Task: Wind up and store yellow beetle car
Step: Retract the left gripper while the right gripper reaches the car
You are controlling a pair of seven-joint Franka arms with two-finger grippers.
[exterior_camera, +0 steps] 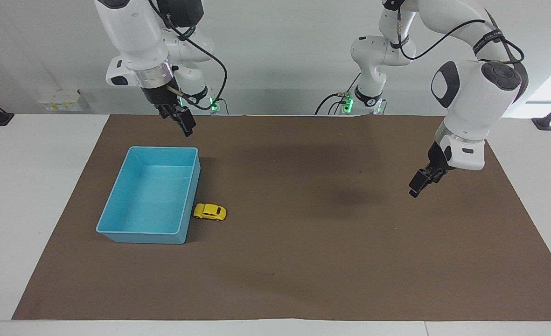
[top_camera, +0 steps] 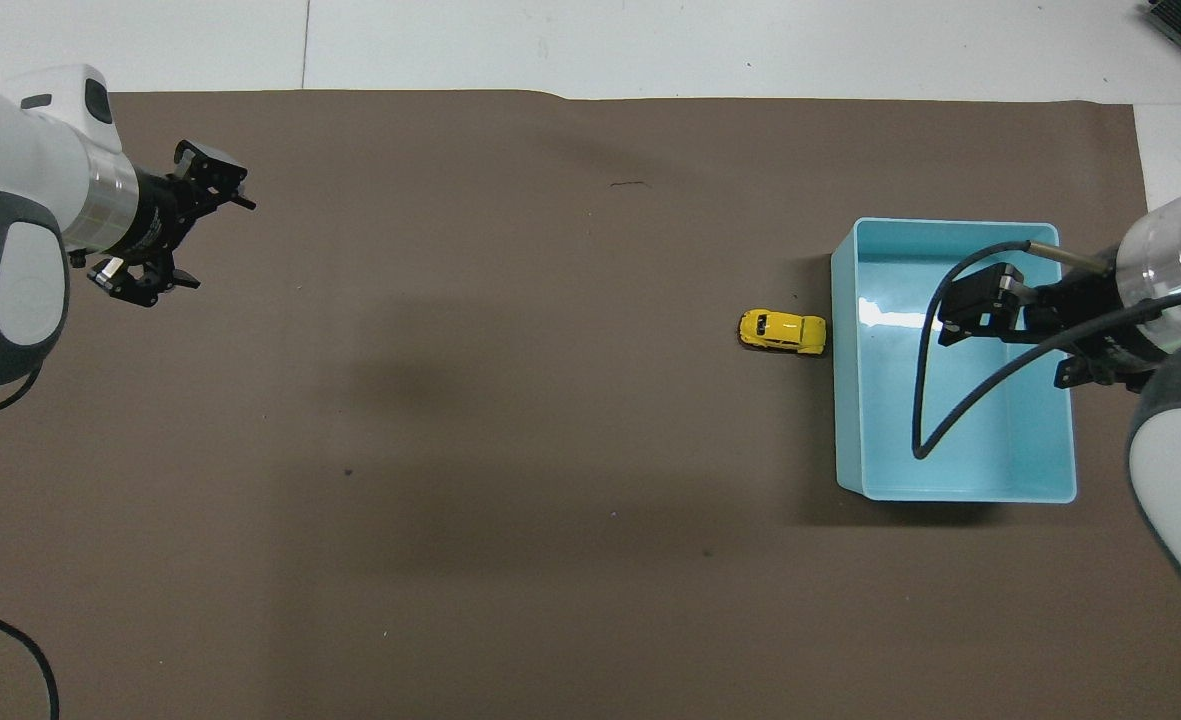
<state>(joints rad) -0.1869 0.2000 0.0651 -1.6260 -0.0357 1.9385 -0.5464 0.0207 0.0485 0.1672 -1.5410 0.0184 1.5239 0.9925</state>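
The yellow beetle car [exterior_camera: 210, 212] [top_camera: 783, 331] rests on the brown mat, its tail against the outer wall of the blue bin [exterior_camera: 140, 235] [top_camera: 845, 420], on the side toward the left arm's end of the table. The bin holds nothing. My right gripper [exterior_camera: 184, 126] [top_camera: 962, 316] hangs high in the air over the bin, open and empty, well clear of the car. My left gripper [exterior_camera: 417, 184] [top_camera: 212, 238] hovers open over bare mat at the left arm's end, with nothing between its fingers.
The brown mat [exterior_camera: 303, 261] covers most of the white table [exterior_camera: 32, 186]. A black cable [top_camera: 935, 420] loops down from the right wrist over the bin. Both arm bases stand at the table edge nearest the robots.
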